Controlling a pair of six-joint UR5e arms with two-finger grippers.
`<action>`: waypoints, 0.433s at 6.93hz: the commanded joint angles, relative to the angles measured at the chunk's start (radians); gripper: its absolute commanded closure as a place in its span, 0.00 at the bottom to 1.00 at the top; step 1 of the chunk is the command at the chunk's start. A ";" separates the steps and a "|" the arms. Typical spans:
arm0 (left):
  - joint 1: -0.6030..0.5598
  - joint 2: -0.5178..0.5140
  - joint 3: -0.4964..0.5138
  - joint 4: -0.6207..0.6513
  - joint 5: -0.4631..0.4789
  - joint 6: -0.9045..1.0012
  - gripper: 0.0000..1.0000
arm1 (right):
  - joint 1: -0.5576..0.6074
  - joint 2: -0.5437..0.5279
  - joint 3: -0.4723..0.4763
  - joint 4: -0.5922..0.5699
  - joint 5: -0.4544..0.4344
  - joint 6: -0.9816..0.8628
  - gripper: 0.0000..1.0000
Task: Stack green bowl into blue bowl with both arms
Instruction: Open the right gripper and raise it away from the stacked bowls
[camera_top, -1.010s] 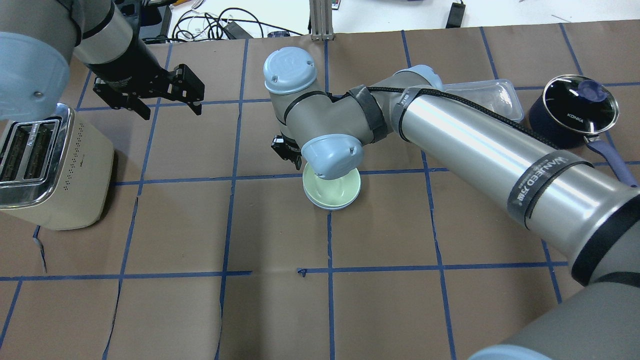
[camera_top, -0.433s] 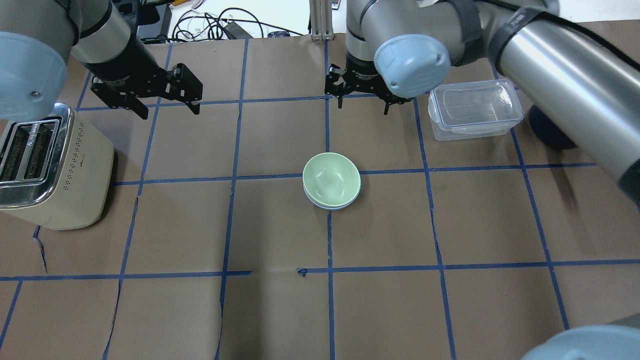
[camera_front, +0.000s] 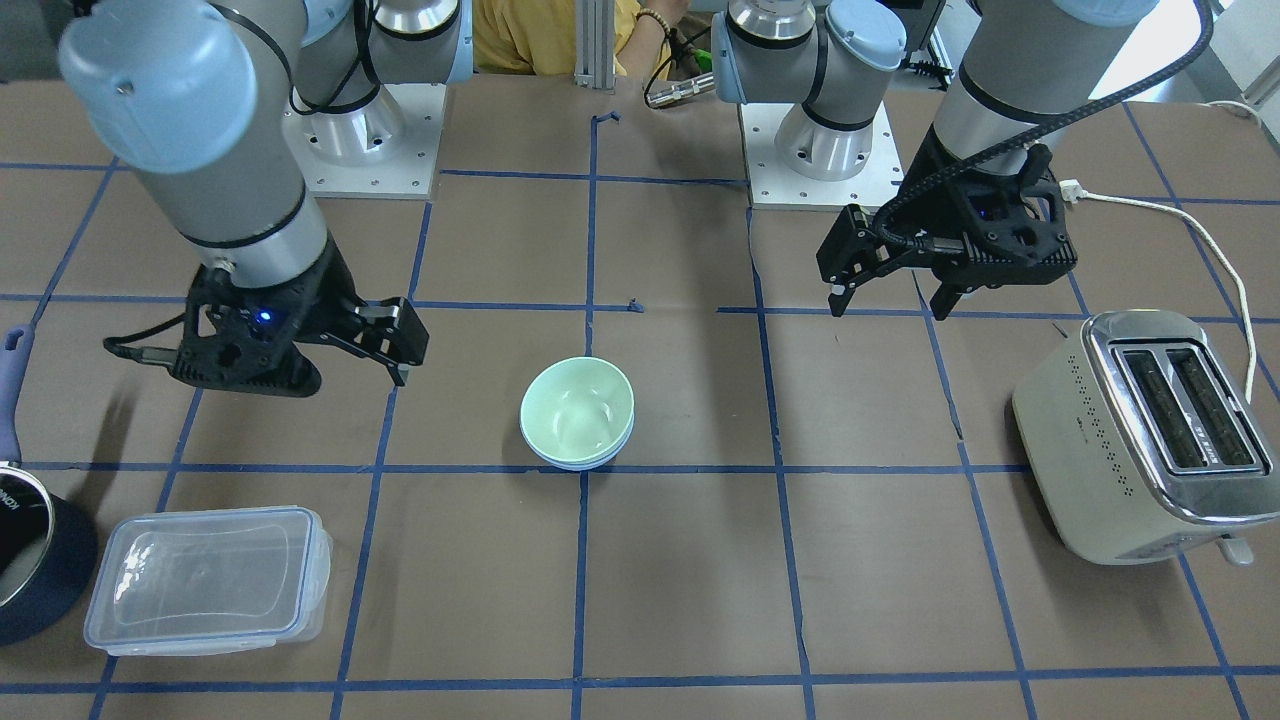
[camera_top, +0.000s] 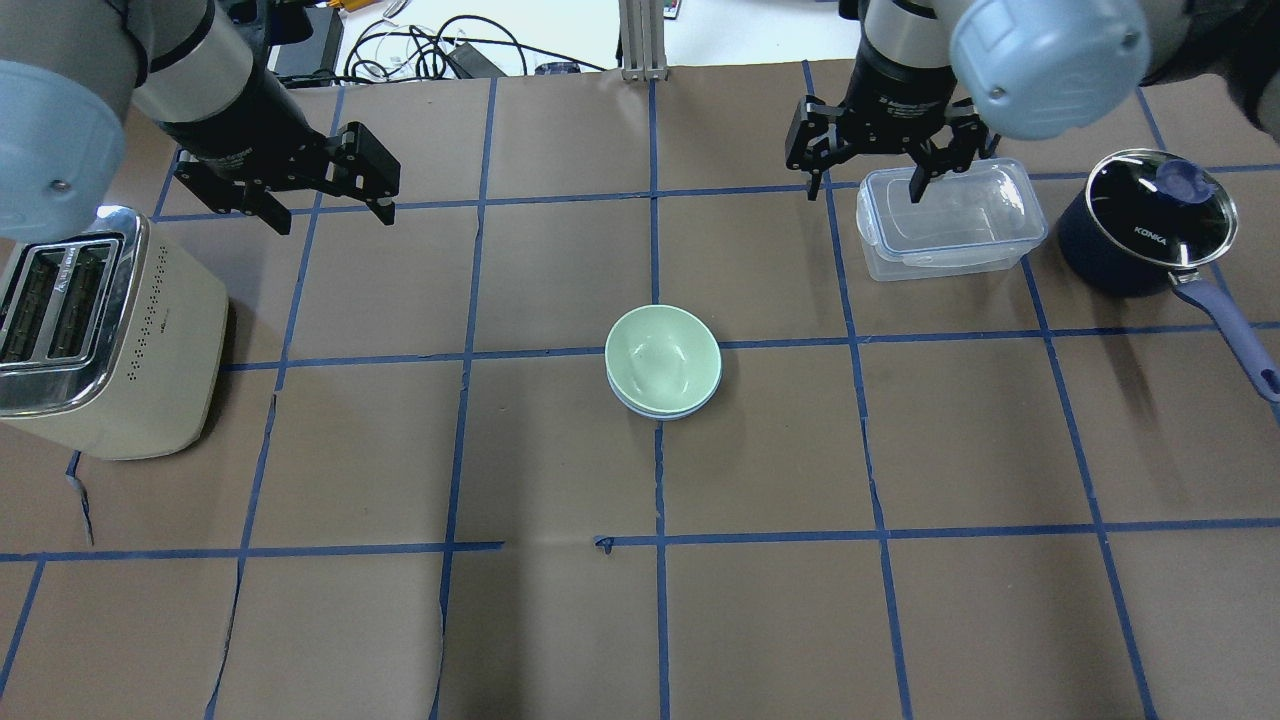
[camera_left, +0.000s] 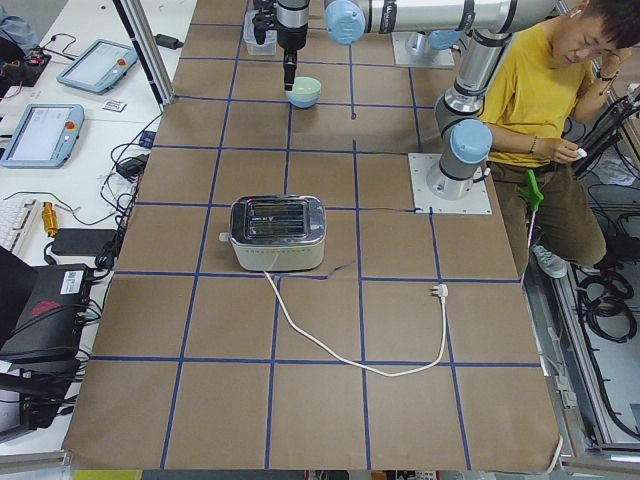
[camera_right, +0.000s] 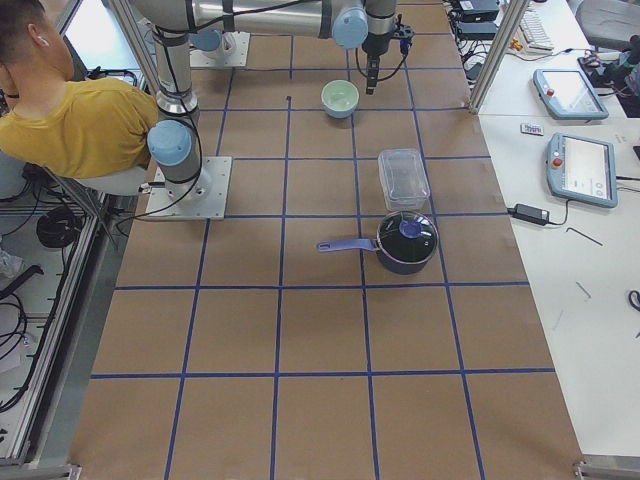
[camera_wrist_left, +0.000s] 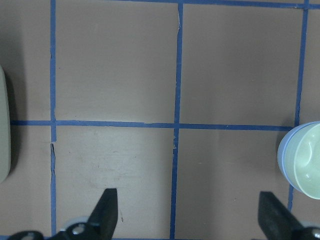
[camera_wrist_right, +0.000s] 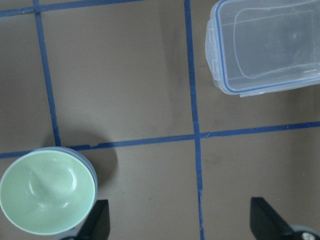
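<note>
Glossy green bowl nested upright inside blue bowl.

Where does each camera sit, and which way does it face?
Overhead: behind the robot, looking down; left gripper, right gripper.
Front: across the table, facing the robot's bases; sides mirrored.
Left side: table's end by the toaster; arms far.
Right side: end by the pot; arms far.
Left wrist: straight down; own fingertips.
Right wrist: same; fingertips, box.
All show the green bowl, sitting in the blue bowl.

Pale mint green bowl; powder-blue blue bowl; brown worktop gridded with blue tape; cream toaster.
</note>
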 joint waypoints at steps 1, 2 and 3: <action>0.001 0.001 -0.005 0.000 0.003 0.000 0.00 | -0.057 -0.168 0.128 0.030 -0.006 -0.100 0.00; 0.001 -0.002 0.006 0.000 0.000 0.002 0.00 | -0.072 -0.190 0.133 0.047 -0.013 -0.098 0.00; 0.000 0.001 0.000 0.000 -0.006 0.000 0.00 | -0.086 -0.190 0.138 0.077 -0.016 -0.098 0.00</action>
